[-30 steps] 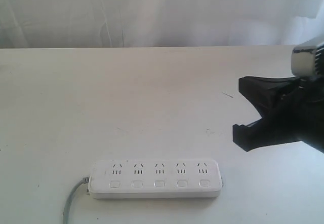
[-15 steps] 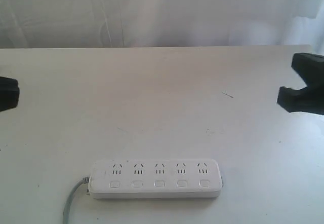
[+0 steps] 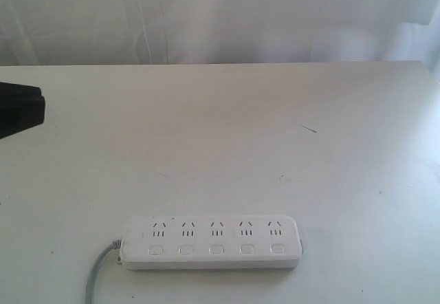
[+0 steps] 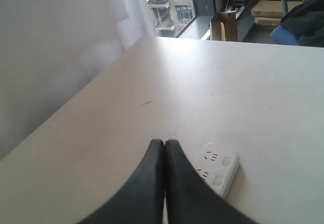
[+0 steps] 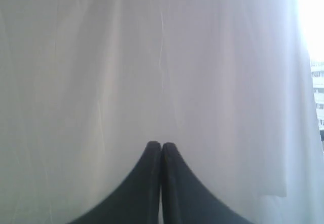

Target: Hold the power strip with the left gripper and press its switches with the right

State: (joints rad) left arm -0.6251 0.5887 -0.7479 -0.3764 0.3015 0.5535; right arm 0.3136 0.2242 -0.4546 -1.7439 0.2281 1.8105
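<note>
The white power strip [image 3: 211,242] lies flat near the table's front edge, its grey cord [image 3: 97,271] trailing off its left end. Its row of five switches [image 3: 216,250] runs along the near side. My left gripper [image 3: 20,110] shows as a black shape at the far left edge, well above and left of the strip. In the left wrist view the left gripper [image 4: 165,144] is shut and empty, with one end of the power strip [image 4: 218,167] just beyond it. My right gripper [image 5: 161,146] is shut and empty, facing only the curtain; it is out of the exterior view.
The white table [image 3: 227,132] has a small dark mark [image 3: 309,128] right of centre. A white curtain [image 3: 220,15] hangs behind the far edge. The left wrist view shows a window with buildings [image 4: 169,3] and cardboard boxes [image 4: 225,27] past the table's end.
My right gripper has withdrawn rightward and left the exterior view. My left gripper has come in from the left edge and moved slightly further in.
</note>
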